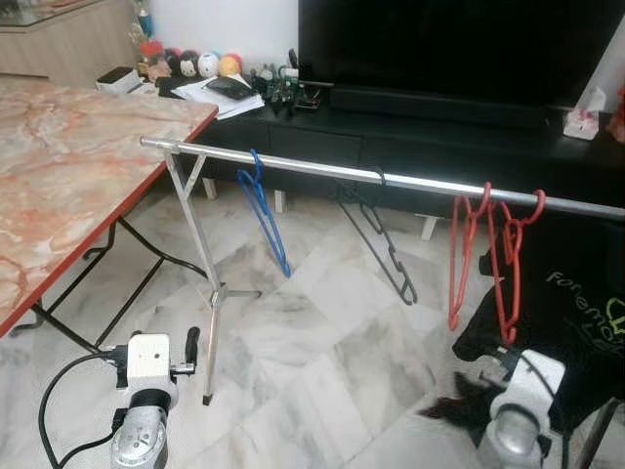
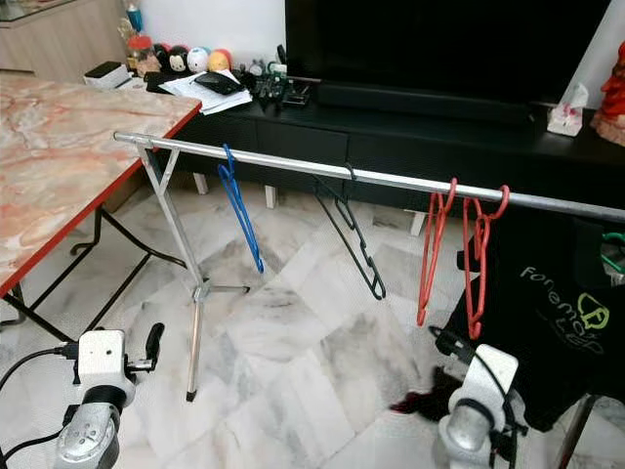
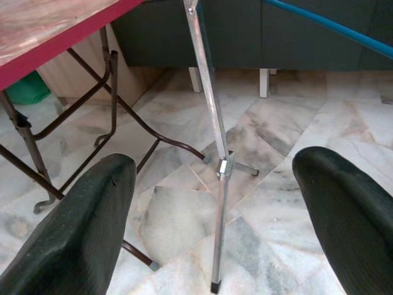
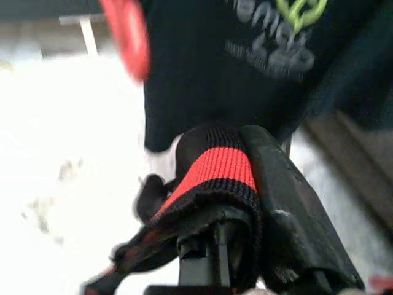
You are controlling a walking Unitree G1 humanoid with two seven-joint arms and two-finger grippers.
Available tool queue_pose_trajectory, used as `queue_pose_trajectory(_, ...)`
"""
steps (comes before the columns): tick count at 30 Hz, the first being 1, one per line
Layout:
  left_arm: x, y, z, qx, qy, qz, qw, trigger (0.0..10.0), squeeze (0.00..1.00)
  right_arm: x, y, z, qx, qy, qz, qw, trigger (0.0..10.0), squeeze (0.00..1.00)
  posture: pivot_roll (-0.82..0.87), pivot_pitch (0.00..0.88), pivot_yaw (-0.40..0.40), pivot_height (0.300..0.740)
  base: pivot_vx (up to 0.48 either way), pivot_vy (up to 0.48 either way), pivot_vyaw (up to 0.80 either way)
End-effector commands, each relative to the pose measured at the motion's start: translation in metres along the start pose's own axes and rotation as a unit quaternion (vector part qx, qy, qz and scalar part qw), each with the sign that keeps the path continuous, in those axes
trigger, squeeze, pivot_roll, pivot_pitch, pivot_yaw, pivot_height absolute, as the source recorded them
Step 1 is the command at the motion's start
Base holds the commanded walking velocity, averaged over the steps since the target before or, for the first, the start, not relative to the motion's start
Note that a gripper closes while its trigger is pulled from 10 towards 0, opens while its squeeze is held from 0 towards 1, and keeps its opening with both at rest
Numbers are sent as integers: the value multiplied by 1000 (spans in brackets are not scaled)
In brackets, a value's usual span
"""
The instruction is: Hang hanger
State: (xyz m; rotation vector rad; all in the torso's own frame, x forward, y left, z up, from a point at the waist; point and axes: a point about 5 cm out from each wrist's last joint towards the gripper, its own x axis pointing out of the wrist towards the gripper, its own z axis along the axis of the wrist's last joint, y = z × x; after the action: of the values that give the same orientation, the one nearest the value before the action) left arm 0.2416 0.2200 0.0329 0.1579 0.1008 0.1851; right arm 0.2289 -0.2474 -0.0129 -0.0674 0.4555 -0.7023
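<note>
Right gripper (image 4: pixel 245 203) jaws pinch a black-and-red cloth (image 4: pixel 215 169), partly blurred; left gripper (image 3: pixel 215 209) jaws spread near the rack (image 1: pixel 391 179) with 4 hangers.

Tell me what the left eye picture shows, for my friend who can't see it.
A silver rail on a stand crosses the room with a blue hanger, a black hanger and two red hangers on it. A black shirt hangs at its right end. A marble table stands left, a TV behind.

Stereo head cams face down-forward, sharing rail (image 1: pixel 391 179) (w/ hangers), wrist cams well above floor (image 3: pixel 184 215)
</note>
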Motion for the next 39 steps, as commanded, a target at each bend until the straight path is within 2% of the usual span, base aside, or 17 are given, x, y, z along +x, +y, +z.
queue_pose_trajectory(1, 0, 3, 5, 0, -14, 3, 1000, 10000, 0, -1, 0, -3, -11, 7, 7, 1000, 10000, 0, -58, 34, 18, 740, 0, 0, 0)
queue_pose_trajectory(6, 3, 8, 9, -1, -22, 12, 1000, 10000, 0, -2, 2, -16, -20, 28, 28, 999, 10000, 0, -52, 42, 15, 740, 0, 0, 0)
queue_pose_trajectory(8, 4, 8, 12, 0, -26, 11, 1000, 10000, 0, 0, -5, -28, -38, 56, 29, 997, 10000, 0, -48, 47, 12, 740, 0, 0, 0)
queue_pose_trajectory(15, 4, 9, 15, -1, -32, 12, 999, 10000, 0, 4, -14, -26, -37, 54, 17, 998, 10000, 0, -54, 48, 14, 740, 0, 0, 0)
queue_pose_trajectory(20, 6, 8, 15, 0, -32, 10, 999, 10000, 0, 5, -12, -24, -28, 58, 20, 998, 10000, 0, -54, 47, 15, 740, 0, 0, -90)
queue_pose_trajectory(23, 7, 9, 18, -1, -38, 15, 999, 10000, 0, 6, -8, -24, -16, 62, 29, 997, 10000, 0, -54, 47, 15, 740, 0, 0, -765)
queue_pose_trajectory(28, 10, 11, 25, -5, -51, 20, 998, 10000, 0, 4, -1, -23, -20, 57, 47, 997, 10000, 0, -48, 49, 11, 740, 0, 0, -749)
queue_pose_trajectory(39, 13, 10, 33, 0, -69, 19, 997, 10000, 0, 1, 4, -30, -26, 76, 57, 995, 10000, 0, -46, 42, 11, 740, 23, 0, -39)
